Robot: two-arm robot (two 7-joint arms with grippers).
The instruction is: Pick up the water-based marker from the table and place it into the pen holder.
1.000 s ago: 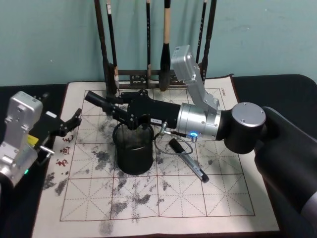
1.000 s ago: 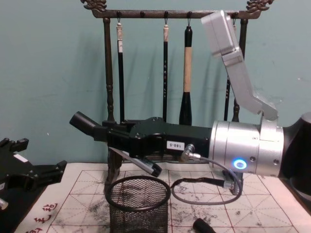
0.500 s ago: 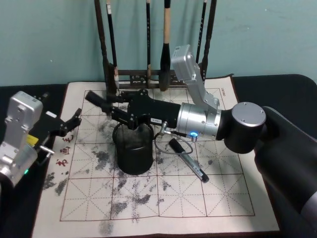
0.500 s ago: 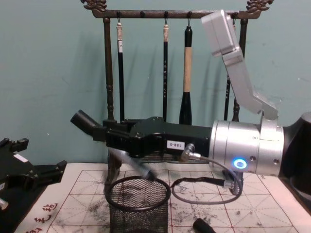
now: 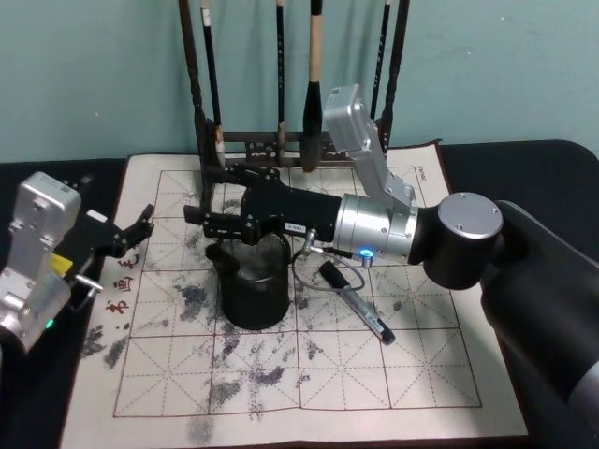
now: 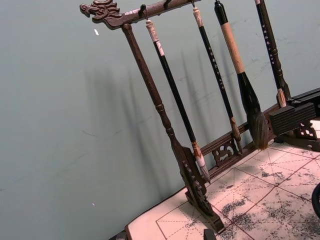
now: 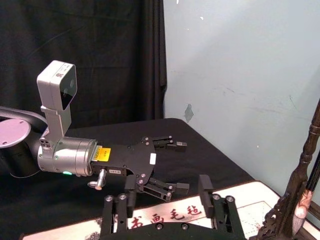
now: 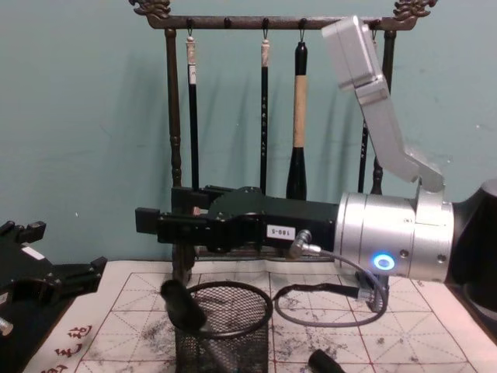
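Cream mat (image 5: 402,374) covers the table (image 5: 524,159), where the pen holder (image 5: 253,295) holds the marker (image 8: 180,305), leaning against its rim. Your right gripper (image 5: 208,195) hovers just above, fingers apart: lift straight up, clear of the marker's end. Left gripper (image 5: 131,229) sits parked at the mat's edge, fingers apart.

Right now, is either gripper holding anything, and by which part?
Nothing is held. The right gripper hangs with jaws apart above the pen holder, where the marker leans loose; the left gripper is open and empty.
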